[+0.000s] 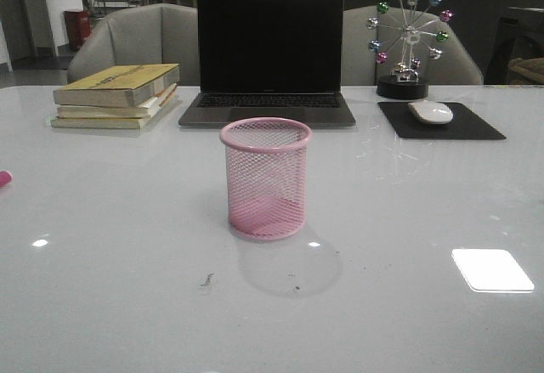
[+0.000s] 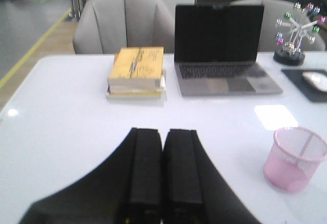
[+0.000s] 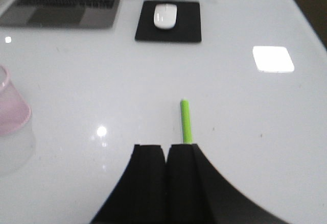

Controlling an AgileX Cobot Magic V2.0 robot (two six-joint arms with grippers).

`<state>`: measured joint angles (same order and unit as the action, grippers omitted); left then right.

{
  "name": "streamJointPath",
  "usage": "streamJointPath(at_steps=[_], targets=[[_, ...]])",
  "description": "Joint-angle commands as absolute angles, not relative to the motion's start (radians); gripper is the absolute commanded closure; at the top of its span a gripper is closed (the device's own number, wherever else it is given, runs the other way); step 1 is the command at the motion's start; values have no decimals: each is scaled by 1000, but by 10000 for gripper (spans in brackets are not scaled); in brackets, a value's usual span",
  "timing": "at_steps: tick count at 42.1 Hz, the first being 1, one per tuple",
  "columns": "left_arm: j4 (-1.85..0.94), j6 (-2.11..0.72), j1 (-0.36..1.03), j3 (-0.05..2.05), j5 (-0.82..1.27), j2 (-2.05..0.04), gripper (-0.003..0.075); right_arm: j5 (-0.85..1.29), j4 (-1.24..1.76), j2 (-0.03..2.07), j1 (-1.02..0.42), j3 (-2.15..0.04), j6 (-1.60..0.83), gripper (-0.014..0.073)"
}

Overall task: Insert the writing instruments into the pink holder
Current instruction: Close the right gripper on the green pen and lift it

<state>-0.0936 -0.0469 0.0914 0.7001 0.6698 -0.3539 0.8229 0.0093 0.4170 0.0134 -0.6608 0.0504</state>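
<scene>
The pink mesh cup stands upright and empty on the white bench, in front of the laptop. A stack of books lies beside the laptop on the robot's left. On the other side a white mouse rests on a black pad, near a little wheel ornament.

The green pen lies flat on the bench; the right wrist view shows it just ahead of the right hand, whose fingers are pressed together and hold nothing. A sliver of pink at the far left edge of the front view may be the other pen. The left hand is likewise closed and empty, hanging above bare bench, the cup off to its side.
</scene>
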Motion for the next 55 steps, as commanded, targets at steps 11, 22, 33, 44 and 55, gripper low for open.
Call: streamJointPath(at_steps=[11,22,33,44,55], targets=[[-110,-41,93,630,602,-458,599,785,10,537,21,-586,46,525],[-110,-82,93,629,572,-529,146,766,10,623,22,-587,46,99],[-131,-112,253,629,550,-573,191,757,8,837,34,-689,47,74],[-131,-120,488,629,536,-579,194,753,11,1159,115,-848,46,74],[-131,-120,586,629,526,-579,194,778,11,1503,124,-1034,26,74]])
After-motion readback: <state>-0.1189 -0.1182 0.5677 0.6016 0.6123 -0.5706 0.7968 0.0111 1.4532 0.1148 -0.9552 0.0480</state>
